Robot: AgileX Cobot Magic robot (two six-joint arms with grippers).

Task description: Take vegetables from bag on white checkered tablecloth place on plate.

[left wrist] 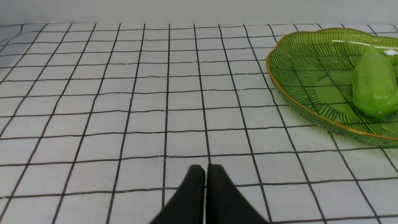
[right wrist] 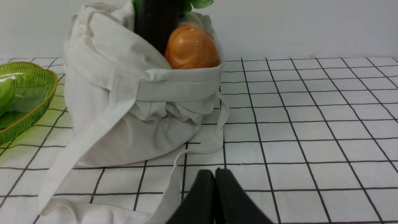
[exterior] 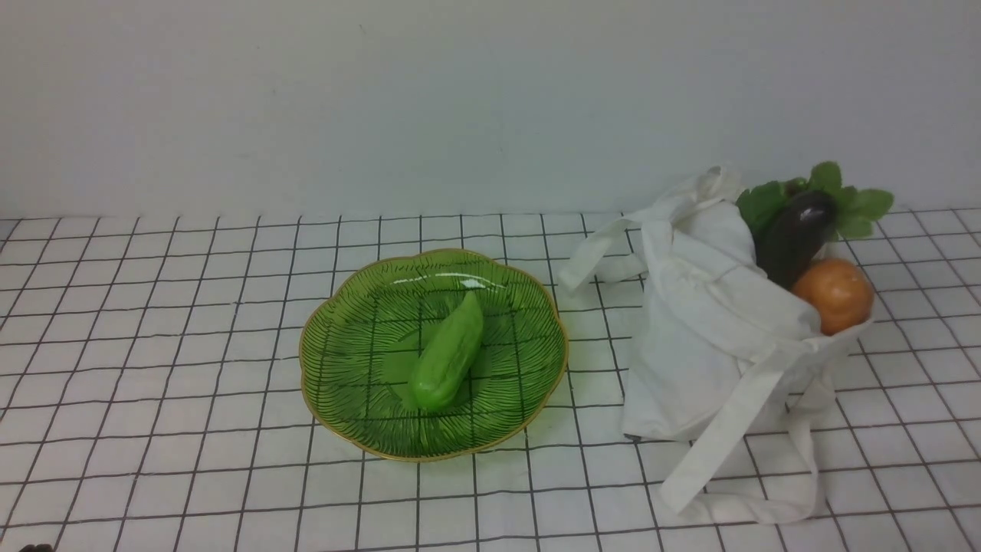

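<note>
One plate (exterior: 337, 383), one bag (exterior: 705, 345) — four vegetables: gourd (exterior: 448, 354), eggplant (exterior: 797, 236), orange one (exterior: 834, 294), leafy sprigs (exterior: 858, 205).

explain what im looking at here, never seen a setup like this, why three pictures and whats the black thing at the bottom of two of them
This is a two-armed robot seen through three cameras at once. The wide picture looks forward from between the arms; neither arm shows in it. The other two come from cameras on each wrist, so the black wedge at the bottom is that arm's tool: the left tool and the right tool, both closed and holding nothing.

On the checkered tablecloth sits a green plate with a light-green gourd already on it. Beside it is a white cloth bag, with a dark eggplant, an orange vegetable and green leaves sticking out of its opening.
</note>
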